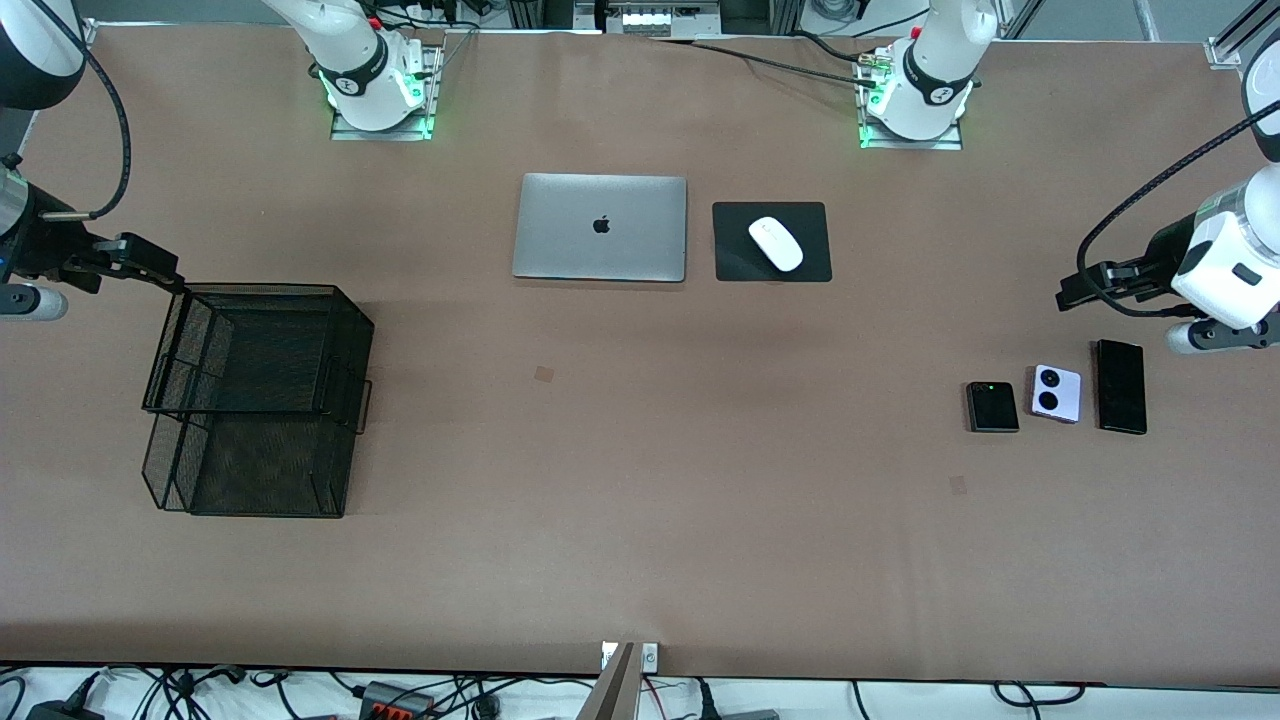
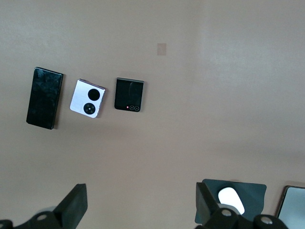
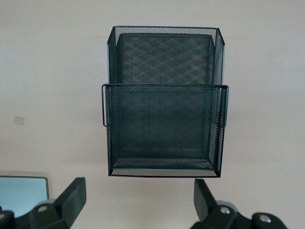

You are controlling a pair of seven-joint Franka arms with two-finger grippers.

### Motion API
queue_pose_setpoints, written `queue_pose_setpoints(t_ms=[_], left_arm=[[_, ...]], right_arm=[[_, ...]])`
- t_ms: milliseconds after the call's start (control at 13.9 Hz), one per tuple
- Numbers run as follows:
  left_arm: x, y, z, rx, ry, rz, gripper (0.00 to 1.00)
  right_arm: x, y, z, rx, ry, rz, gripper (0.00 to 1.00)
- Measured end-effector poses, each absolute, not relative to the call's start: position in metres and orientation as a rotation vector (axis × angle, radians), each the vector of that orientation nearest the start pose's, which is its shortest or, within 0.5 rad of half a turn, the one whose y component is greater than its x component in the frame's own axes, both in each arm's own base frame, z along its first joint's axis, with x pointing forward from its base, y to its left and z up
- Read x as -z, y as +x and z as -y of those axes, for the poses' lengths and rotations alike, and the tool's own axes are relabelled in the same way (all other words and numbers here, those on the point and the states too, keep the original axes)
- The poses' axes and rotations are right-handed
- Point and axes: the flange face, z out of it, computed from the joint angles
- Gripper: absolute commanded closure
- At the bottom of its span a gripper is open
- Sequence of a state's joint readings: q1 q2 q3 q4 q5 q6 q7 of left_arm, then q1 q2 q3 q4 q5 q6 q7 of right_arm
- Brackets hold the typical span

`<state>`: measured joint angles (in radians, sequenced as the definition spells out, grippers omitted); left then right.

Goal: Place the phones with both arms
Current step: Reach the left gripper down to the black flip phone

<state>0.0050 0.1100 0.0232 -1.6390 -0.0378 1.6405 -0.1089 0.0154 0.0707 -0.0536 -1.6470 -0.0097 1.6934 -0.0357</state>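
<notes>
Three phones in a row on the brown table (image 1: 640, 520) toward the left arm's end, none touching another: small black phone (image 1: 992, 406) closest to the table's middle; lilac phone (image 1: 1057, 393) with two black circles between the other two; long black phone (image 1: 1120, 386) nearest the table's end; same row seen from the left wrist, with long black phone (image 2: 45, 98), lilac phone (image 2: 88, 98) and small black phone (image 2: 129, 94) flat on bare table. Left gripper (image 1: 1085, 285) up in the air over the table near the phones, fingers (image 2: 74, 204) spread wide, holding nothing. Right gripper (image 1: 150, 262) hanging at the upper edge of a black mesh basket (image 1: 255, 400) at the right arm's end; claw wide apart and empty, fingers (image 3: 75, 195) framing the two-tier basket (image 3: 164, 129) below. Closed silver laptop (image 1: 600, 227) at mid-table, farther from the front camera than the phones; white mouse (image 1: 776, 243) on a black mouse pad (image 1: 735, 255) just beside the laptop, toward the left arm's end.
</notes>
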Motion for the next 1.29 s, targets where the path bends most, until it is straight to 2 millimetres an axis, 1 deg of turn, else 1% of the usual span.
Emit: queue_pose_setpoints(t_ms=[215,430,574,717,860,932,1004,1075,1147,1291], left_arm=[[-0.535,0.585,-0.012,-0.173,-3.161,0.209,0.0],[-0.534,0.585,-0.014,-0.174,-3.168,0.137,0.0],[-0.532,0.584,-0.018,-0.18,-3.171,0.1,0.0],[-0.527,0.585,-0.023,-0.197,-3.172,0.086,0.0],[-0.513,0.589,-0.023,-0.229,-3.17,0.076,0.0],[-0.501,0.595,-0.023,-0.224,-3.17,0.069,0.0],[-0.484,0.603,-0.023,-0.183,-3.171,0.059,0.0],[-0.459,0.609,-0.023,-0.128,-3.172,0.045,0.0],[-0.43,0.611,-0.023,-0.077,-3.171,0.033,0.0],[-0.376,0.608,-0.025,0.0,-3.167,-0.019,0.0]], right_arm=[[-0.559,0.581,0.026,-0.039,-3.154,-0.011,0.0],[-0.559,0.581,0.03,-0.037,-3.154,-0.022,0.0],[-0.56,0.581,0.03,-0.032,-3.154,-0.023,0.0],[-0.56,0.581,0.029,-0.034,-3.154,-0.019,0.0],[-0.56,0.58,0.026,-0.041,-3.153,-0.011,0.0],[-0.56,0.58,0.025,-0.042,-3.153,-0.009,0.0],[-0.56,0.58,0.025,-0.042,-3.153,-0.007,0.0],[-0.56,0.58,0.024,-0.042,-3.153,-0.007,0.0],[-0.56,0.58,0.024,-0.041,-3.154,-0.006,0.0],[-0.56,0.581,0.025,-0.04,-3.155,-0.006,0.0]])
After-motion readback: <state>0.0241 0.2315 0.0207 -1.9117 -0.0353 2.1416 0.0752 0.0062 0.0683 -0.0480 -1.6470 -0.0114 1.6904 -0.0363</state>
